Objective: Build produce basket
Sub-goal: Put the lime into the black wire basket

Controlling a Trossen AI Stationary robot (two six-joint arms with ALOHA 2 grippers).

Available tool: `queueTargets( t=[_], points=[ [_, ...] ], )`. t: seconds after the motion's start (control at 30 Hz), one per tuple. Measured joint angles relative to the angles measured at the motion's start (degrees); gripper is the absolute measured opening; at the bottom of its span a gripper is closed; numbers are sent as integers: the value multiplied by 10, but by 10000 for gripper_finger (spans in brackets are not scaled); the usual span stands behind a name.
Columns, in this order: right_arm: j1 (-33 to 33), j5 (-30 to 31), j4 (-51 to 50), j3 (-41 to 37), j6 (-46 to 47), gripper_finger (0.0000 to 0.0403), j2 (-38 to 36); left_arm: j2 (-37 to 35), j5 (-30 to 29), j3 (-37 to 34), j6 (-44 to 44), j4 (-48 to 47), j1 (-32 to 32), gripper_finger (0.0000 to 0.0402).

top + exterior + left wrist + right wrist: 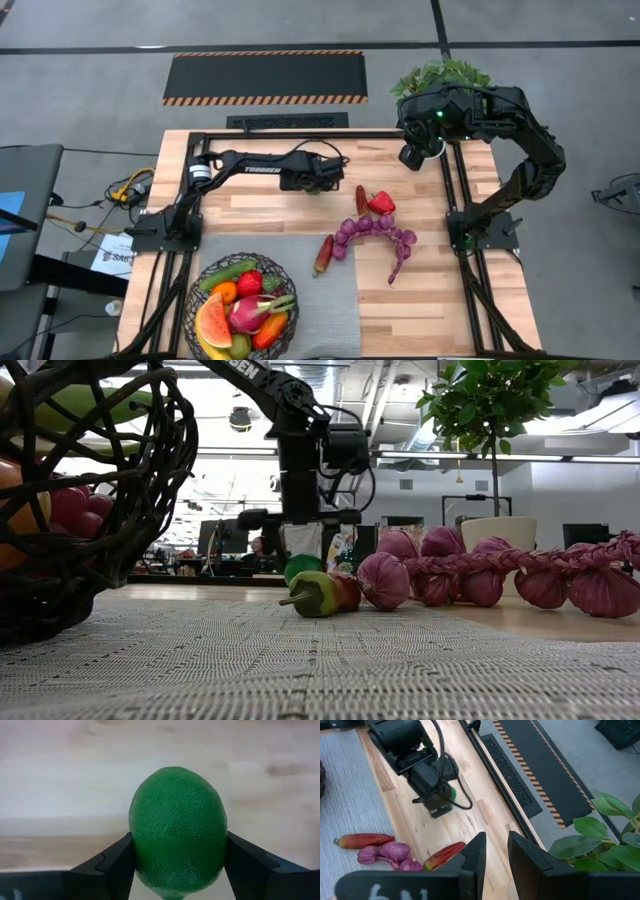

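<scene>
While the left hand (177, 870) pinches a green lime (177, 830) over the bench (420, 290), well apart from the basket (243, 308) | risk: smooth round lime could slip during carry | right hand (495, 852) narrowly parted, empty, by the plant (440, 78) | hidden: basket depth, grip contact underneath.

I see the wire basket (192, 300) at the worktop's near-left corner, filled with mixed produce (243, 310). My left hand (318, 184) grips a green lime (177, 830).
</scene>
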Motion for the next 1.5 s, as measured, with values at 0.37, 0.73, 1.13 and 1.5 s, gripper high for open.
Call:
queueTargets(
  t=[0.37, 0.73, 1.13, 1.5],
  points=[
    [0, 0, 0, 0, -11, 104, 0, -50, 48, 95, 182, -81, -49, 231],
    [0, 0, 0, 0, -23, 104, 0, -230, 39, 116, 214, -284, -140, 231],
    [0, 0, 0, 0, -33, 104, 0, -304, 108, 70, 117, -383, -340, 244],
    [0, 0, 1, 0, -40, 104, 0, -304, 148, -29, 82, -355, -466, 252]
  ],
)
